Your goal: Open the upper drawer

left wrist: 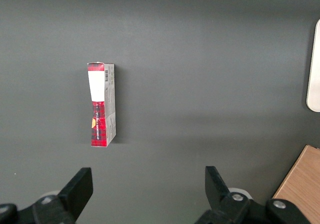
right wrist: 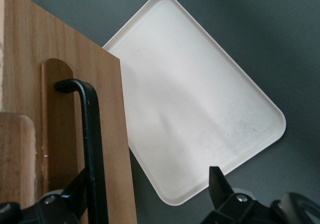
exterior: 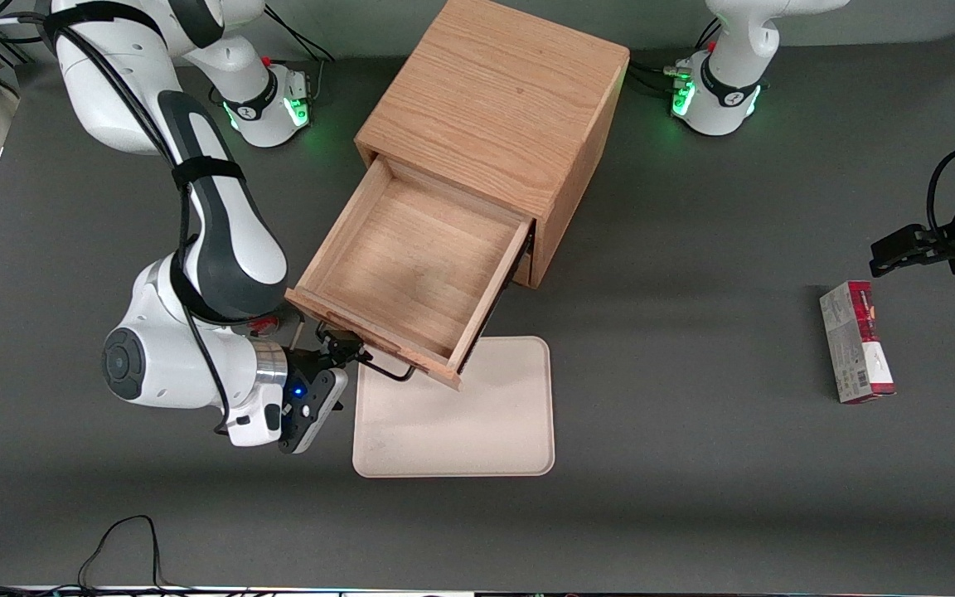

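The upper drawer (exterior: 411, 257) of the oak cabinet (exterior: 494, 99) stands pulled far out and shows an empty light-wood inside. Its black wire handle (exterior: 386, 369) is on the front panel, which overhangs a white tray. My right gripper (exterior: 346, 348) is at the handle's end toward the working arm. In the right wrist view the drawer front (right wrist: 107, 134) and the handle (right wrist: 94, 144) show, with the gripper (right wrist: 149, 181) open wide. The handle lies between the jaws, close against one finger (right wrist: 75, 194); the other finger (right wrist: 219, 181) is well apart over the tray. The bottom drawer is hidden.
A white tray (exterior: 457, 414) lies on the grey table under the drawer front, nearer the front camera; it also shows in the right wrist view (right wrist: 200, 104). A red and white box (exterior: 856, 342) lies toward the parked arm's end and shows in the left wrist view (left wrist: 102, 104).
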Controlling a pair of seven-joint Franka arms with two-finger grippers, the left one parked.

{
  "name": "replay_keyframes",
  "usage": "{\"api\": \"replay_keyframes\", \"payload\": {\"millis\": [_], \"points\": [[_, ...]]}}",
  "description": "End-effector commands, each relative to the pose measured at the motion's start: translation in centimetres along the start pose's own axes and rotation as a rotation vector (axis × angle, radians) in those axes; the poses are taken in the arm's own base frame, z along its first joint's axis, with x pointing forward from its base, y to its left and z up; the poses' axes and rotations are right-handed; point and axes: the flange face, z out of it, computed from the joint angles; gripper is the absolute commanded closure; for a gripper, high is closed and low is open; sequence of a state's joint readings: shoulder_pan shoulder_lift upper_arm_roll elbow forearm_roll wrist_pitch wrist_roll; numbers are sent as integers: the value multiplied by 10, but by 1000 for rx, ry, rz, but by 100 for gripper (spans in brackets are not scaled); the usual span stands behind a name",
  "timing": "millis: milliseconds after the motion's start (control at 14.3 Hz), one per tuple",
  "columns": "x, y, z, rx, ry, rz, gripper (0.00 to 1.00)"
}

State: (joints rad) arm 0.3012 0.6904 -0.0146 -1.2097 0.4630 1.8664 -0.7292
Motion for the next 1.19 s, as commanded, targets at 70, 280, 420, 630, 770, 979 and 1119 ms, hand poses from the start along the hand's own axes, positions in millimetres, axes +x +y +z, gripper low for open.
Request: {"api": "replay_keyframes", "payload": {"millis": [70,280,420,630,770,979,1119], "points": [[10,-2,-33,20,45,-14,0],[12,-7,-39,29,38,-21,0],[12,-11,-48,38,27,-29,0],[0,-13,-79,36,10,-21,0],[-20,-11,-108,-16,-26,45,0],[-62,-33,-135,-111,-167,117,0],[-100,-45,-153,-140,-176,154,0]]}}
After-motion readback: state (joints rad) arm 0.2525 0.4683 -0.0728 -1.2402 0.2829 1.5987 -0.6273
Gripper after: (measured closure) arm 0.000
